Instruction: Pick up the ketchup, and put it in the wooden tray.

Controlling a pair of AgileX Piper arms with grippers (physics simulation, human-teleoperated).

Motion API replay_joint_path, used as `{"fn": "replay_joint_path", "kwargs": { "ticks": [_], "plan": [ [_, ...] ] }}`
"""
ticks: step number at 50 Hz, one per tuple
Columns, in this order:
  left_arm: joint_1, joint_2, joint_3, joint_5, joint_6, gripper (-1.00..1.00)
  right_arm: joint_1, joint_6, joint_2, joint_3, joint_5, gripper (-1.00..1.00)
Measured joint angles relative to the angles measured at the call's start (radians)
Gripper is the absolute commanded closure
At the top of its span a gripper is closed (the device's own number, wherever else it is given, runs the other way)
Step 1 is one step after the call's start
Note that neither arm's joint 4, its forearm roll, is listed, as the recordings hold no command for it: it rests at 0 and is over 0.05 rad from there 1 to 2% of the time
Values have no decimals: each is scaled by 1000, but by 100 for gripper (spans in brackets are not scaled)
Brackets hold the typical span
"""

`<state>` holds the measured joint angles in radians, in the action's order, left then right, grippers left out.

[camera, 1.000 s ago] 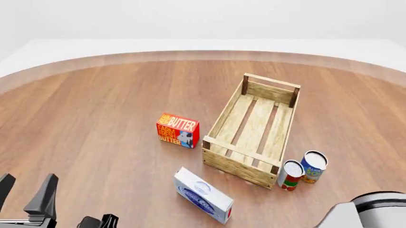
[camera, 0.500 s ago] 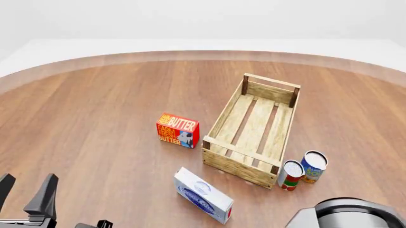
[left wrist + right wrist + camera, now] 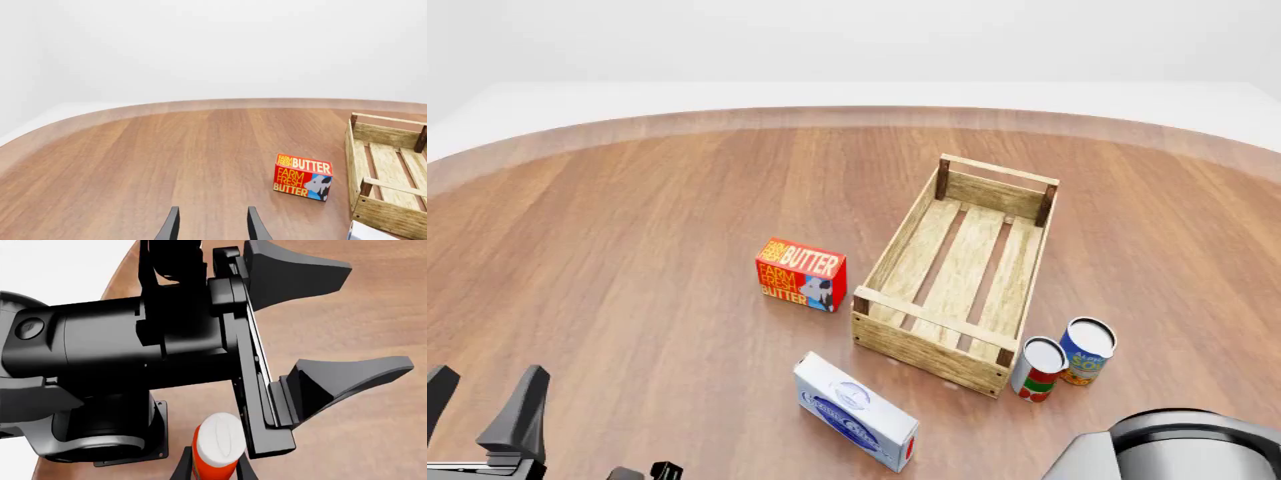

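The ketchup (image 3: 216, 444), a red-orange bottle with a white cap, shows only in the right wrist view. It sits between the two dark fingers of my right gripper (image 3: 212, 467), which press on its sides. In the front view only the right arm's grey body (image 3: 1174, 450) shows at the bottom right, and the ketchup is hidden. The wooden tray (image 3: 888, 262) stands right of centre, empty; it also shows in the left wrist view (image 3: 373, 135). My left gripper (image 3: 478, 400) is open and empty at the bottom left (image 3: 213, 227), and its fingers show at the bottom of the left wrist view.
A red butter box (image 3: 801, 275) stands left of the tray. A white and blue box (image 3: 854, 410) lies in front of the tray's near end. Two short cans, one red and white (image 3: 1038, 368) and one blue (image 3: 1086, 350), stand by its near right corner.
The right arm's body has come further into the front view at the bottom right. The left gripper and the table objects have not moved.
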<state>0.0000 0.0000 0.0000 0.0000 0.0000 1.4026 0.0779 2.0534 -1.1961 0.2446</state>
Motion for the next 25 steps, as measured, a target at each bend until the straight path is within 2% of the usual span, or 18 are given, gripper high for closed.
{"fn": "replay_joint_path", "kwargs": {
  "ticks": [15, 25],
  "plan": [
    [0, 0, 0, 0, 0, -100, -21, -21, -45, 90, 53, 100],
    [0, 0, 0, 0, 0, -100, -75, -17, -88, 154, 60, 100]
  ]
}}
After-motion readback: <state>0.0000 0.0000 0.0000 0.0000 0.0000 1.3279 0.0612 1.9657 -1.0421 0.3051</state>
